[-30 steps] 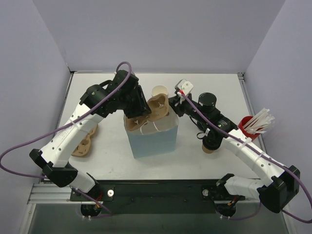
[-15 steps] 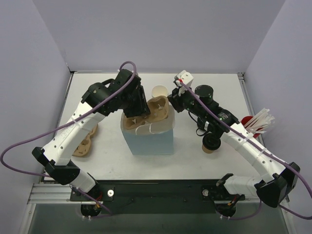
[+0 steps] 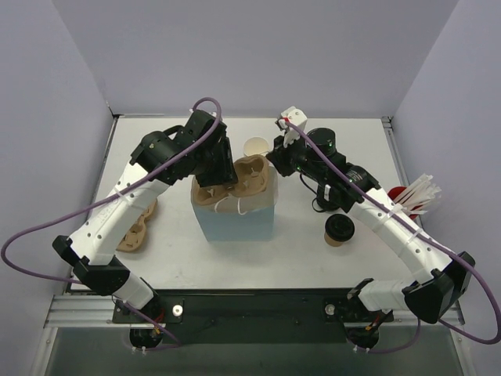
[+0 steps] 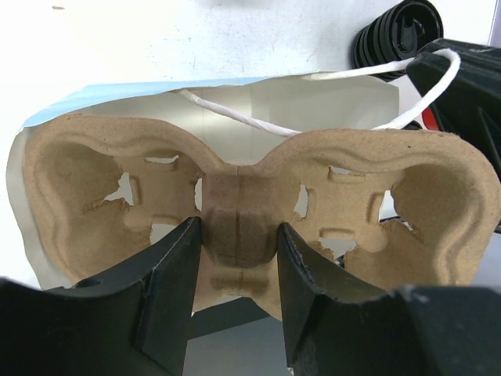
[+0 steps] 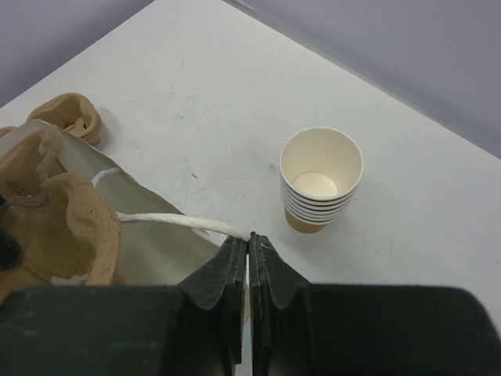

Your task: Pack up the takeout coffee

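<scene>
Left tool (image 4: 239,262): clamped on the middle hump of the tray (image 4: 368,204), with one black finger on each side of the hump.
Left arm: comes in from the left, bent at the elbow, with the wrist tipped down over the bag (image 3: 235,223).
Right tool (image 5: 249,249): its fingers are pressed together and pinch the white string handle (image 5: 172,222) of the bag.
Right arm: reaches from the near right corner up and across to the far right side of the bag.
Tray look: brown, bumpy paper with two round cup spots. It sits in the open top of the blue bag and fills it from side to side.
Coffee (image 3: 338,229): a small brown cup with a round black lid on top.
Coffee place: it stands upright on the white counter (image 3: 297,258), to the right of the bag and apart from it, just beside the right arm. No tool touches it.
Top view only: the coffee, a red cup (image 3: 398,197) holding white sticks at the right edge, and the other tray (image 3: 137,227) lying flat under the left arm.
Left wrist view only: a stack of lids (image 4: 395,31), black, behind the bag.
Right wrist view: a stack of cups (image 5: 321,182), white inside, standing on the counter past the bag. The top view shows it too.
</scene>
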